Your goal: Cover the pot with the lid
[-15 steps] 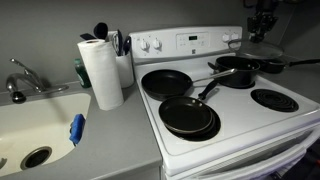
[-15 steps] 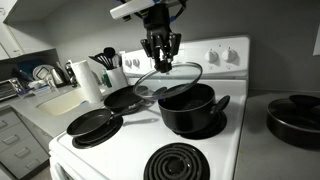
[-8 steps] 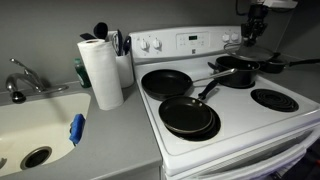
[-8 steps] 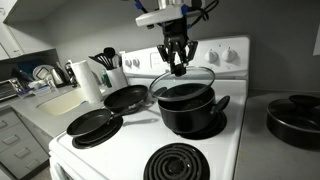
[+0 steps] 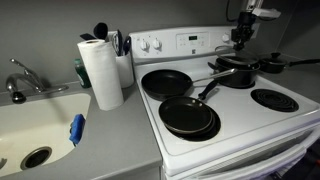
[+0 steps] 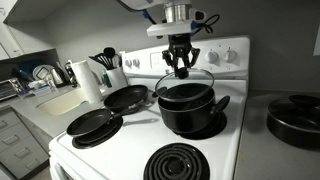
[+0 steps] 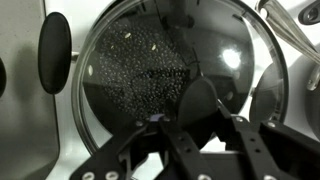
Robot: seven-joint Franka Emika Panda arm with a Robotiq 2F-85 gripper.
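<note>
We hold the round clear glass lid (image 6: 200, 80) by its knob in the clenched gripper (image 6: 181, 64), directly above the deep black saucepan (image 6: 186, 112) (round on round, no turning needed). The rims seem just apart, though the view is unclear.

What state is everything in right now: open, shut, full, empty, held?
Tool: shut on the lid's knob.
Round clear glass lid: held over the pot; seating unclear.
Black deep-sided saucepan: on the stove, under the lid.
Rear black shallow frying pan: empty, uncovered.
White paper towel roll: upright.
</note>
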